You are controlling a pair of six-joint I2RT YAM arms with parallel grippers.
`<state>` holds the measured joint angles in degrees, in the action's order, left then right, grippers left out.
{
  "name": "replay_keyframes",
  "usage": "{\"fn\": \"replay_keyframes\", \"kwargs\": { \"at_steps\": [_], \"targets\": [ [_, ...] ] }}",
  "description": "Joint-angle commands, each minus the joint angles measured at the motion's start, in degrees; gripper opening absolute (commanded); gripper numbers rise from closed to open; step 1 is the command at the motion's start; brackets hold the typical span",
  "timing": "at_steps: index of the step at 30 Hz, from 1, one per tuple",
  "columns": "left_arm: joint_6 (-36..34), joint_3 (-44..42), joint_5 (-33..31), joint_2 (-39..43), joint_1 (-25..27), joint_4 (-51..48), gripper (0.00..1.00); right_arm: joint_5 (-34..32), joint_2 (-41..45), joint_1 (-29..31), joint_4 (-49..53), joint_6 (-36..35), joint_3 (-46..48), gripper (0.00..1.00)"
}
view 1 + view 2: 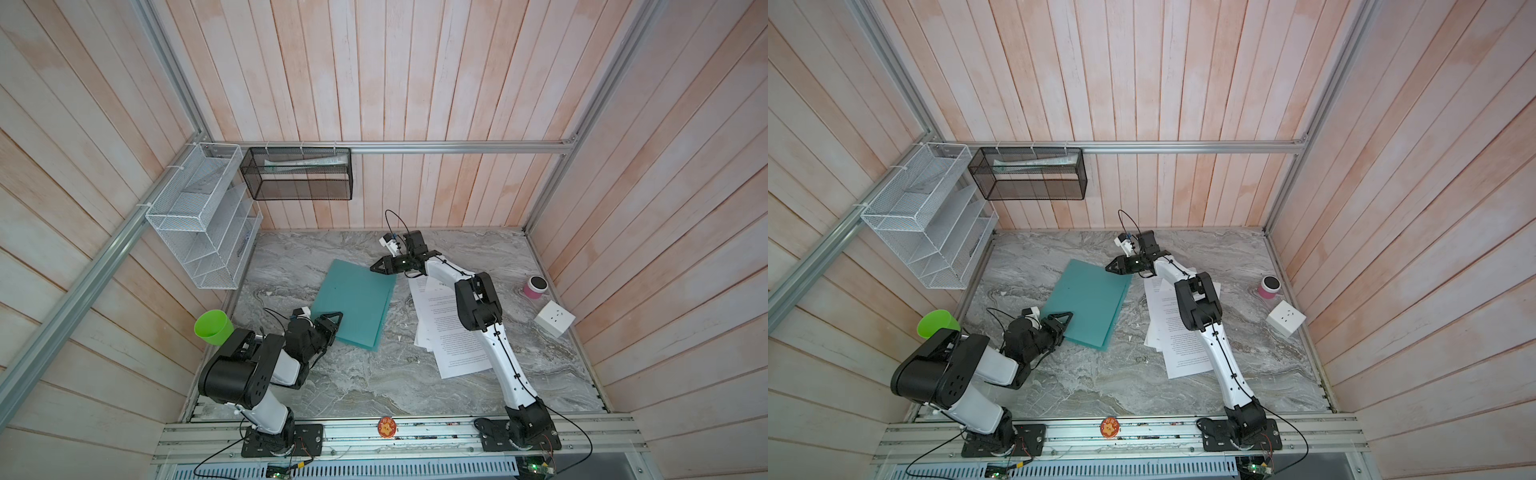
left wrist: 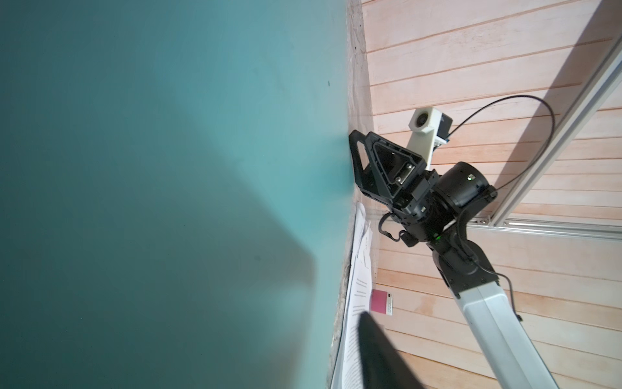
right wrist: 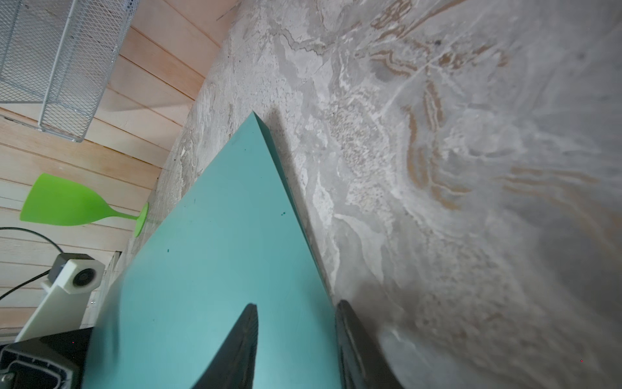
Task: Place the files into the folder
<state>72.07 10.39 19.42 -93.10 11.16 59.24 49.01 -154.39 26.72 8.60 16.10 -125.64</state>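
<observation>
The teal-green folder (image 1: 357, 303) (image 1: 1092, 299) lies shut on the marble table, turned at an angle. My left gripper (image 1: 338, 316) (image 1: 1068, 316) is at its near left corner. In the left wrist view the folder (image 2: 168, 168) fills most of the picture. Only one finger (image 2: 373, 350) shows past its edge, so I cannot see how the jaws stand. My right gripper (image 1: 372, 269) (image 3: 295, 303) is at the far right corner, jaws apart. One finger lies over the folder (image 3: 218, 235) and the other along its edge. The files (image 1: 440, 328) (image 1: 1177, 332) lie fanned out, partly under the right arm.
A green goblet (image 1: 213, 327) stands at the table's left edge. A pink cup (image 1: 535, 287) and a white socket cube (image 1: 554, 318) sit at the right. On the walls hang a white mesh rack (image 1: 199, 216) and a black mesh basket (image 1: 297, 174).
</observation>
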Motion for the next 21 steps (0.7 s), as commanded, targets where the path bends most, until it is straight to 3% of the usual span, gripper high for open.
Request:
{"fn": "replay_keyframes", "kwargs": {
  "at_steps": [1, 7, 12, 21],
  "targets": [
    [0.08, 1.88, 1.46, 0.88, 0.44, -2.11, 0.0, 1.78, 0.58, 1.59, 3.36, 1.27, 4.46, 0.41],
    [1.82, 1.26, 0.83, 4.45, 0.53, -3.91, 0.0, -2.57, 9.11, 1.32, -1.99, 6.18, 10.56, 0.43],
    [5.3, 0.34, -1.8, 11.79, 0.96, -7.62, 0.0, -8.96, 23.82, -0.29, -17.17, 18.51, 28.4, 0.45],
    [11.44, -1.94, -13.34, 34.03, 3.33, -23.02, 0.0, -6.49, 42.22, -1.85, -31.5, 34.73, 54.68, 0.45]
  ]
}}
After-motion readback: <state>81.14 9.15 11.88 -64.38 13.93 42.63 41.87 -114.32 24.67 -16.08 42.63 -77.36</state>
